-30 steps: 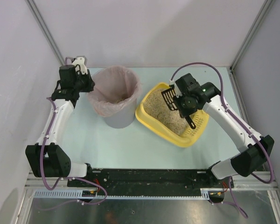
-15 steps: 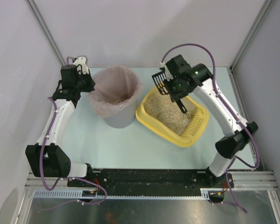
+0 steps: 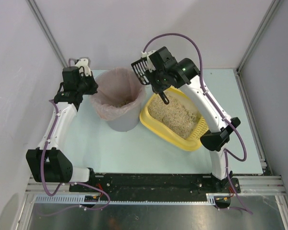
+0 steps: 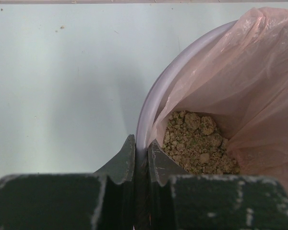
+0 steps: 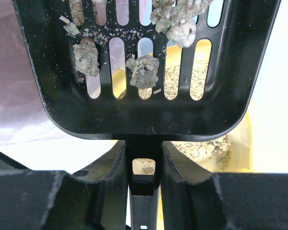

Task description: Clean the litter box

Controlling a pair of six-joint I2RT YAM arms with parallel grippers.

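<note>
The yellow litter box [image 3: 151,125] with beige litter lies right of centre on the table. My right gripper [image 5: 144,153] is shut on the handle of a black slotted scoop [image 5: 144,103] that carries several grey clumps [image 5: 143,70]. In the top view the scoop [image 3: 139,70] hangs between the litter box's far end and the bin's rim. My left gripper [image 4: 141,149] is shut on the rim of the grey bin [image 4: 153,98] with a pink bag liner [image 4: 249,86]; litter clumps [image 4: 197,143] lie inside it.
The bin [image 3: 119,98] stands left of the litter box, almost touching it. Light walls and metal posts close the table at the back and both sides. A black rail [image 3: 153,184] runs along the near edge.
My right arm has lifted the scoop out of the litter box and swung it left and back toward the bin. The left gripper has closed tighter on the bin's rim.
</note>
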